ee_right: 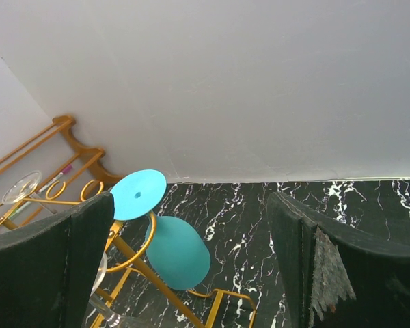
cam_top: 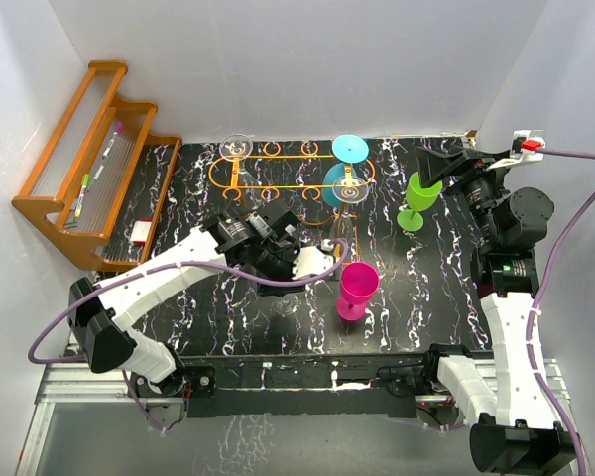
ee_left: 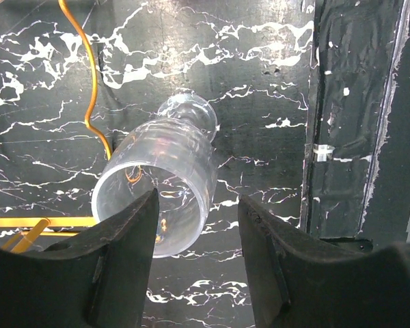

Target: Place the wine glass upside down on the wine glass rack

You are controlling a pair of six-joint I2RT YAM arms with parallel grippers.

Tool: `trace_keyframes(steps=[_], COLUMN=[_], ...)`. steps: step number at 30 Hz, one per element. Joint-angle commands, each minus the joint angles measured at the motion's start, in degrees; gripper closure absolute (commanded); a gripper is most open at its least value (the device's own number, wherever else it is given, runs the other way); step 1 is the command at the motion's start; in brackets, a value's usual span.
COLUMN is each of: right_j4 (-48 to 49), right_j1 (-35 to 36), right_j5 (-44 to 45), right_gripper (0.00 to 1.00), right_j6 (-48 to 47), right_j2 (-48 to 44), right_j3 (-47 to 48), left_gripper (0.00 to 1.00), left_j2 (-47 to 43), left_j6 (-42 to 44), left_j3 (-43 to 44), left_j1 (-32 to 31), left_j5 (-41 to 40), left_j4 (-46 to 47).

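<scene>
The orange wire rack (cam_top: pixel 278 159) stands at the back middle. A teal glass (cam_top: pixel 339 183) hangs upside down in it, and so does a clear glass (cam_top: pixel 236 146) at its left end; a second clear foot (cam_top: pixel 352 191) shows by the teal glass. Another clear wine glass (ee_left: pixel 160 181) stands on the table, faint in the top view (cam_top: pixel 287 298). My left gripper (ee_left: pixel 198 225) is open above it, with the rim beside my left finger. My right gripper (ee_right: pixel 191 212) is open and empty, facing the teal glass (ee_right: pixel 178 251) and the rack (ee_right: pixel 133 256).
A green glass (cam_top: pixel 421 193) stands at the right, just below my right gripper (cam_top: pixel 444 159). A magenta glass (cam_top: pixel 357 286) stands at the front middle, next to my left gripper (cam_top: pixel 315 261). An orange wooden stepped shelf (cam_top: pixel 89 164) with pens stands at the far left.
</scene>
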Motion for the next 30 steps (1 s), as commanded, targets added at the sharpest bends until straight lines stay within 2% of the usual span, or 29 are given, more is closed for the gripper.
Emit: trace_keyframes(steps=[1, 5, 9, 19, 24, 30], right_j4=[1.46, 1.44, 1.48, 1.01, 0.86, 0.82], right_j1=[0.4, 0.44, 0.49, 0.55, 0.58, 0.63], right_j5=[0.78, 0.83, 0.87, 1.85, 2.25, 2.54], right_gripper=[0.02, 0.02, 0.02, 0.02, 0.02, 0.02], right_j6=[-1.0, -0.99, -1.0, -1.17, -1.6, -1.75], right_j2=[-1.04, -1.08, -1.08, -1.53, -1.7, -1.23], right_j3=[2.6, 2.59, 2.54, 2.66, 2.89, 3.03], left_gripper=[0.51, 0.56, 0.71, 1.0, 1.0, 1.0], left_j2=[-0.31, 0.23, 0.46, 0.34, 0.42, 0.86], left_j6=[-0.44, -0.66, -0.57, -0.74, -0.08, 2.83], left_j3=[-1.87, -3.21, -3.47, -3.71, -2.13, 8.35], left_j1=[-0.39, -0.36, -0.41, -0.58, -0.72, -1.03], left_j5=[-0.14, 0.36, 1.33, 3.16, 5.13, 11.84], left_j4=[0.32, 0.48, -0.04, -1.15, -3.52, -14.24])
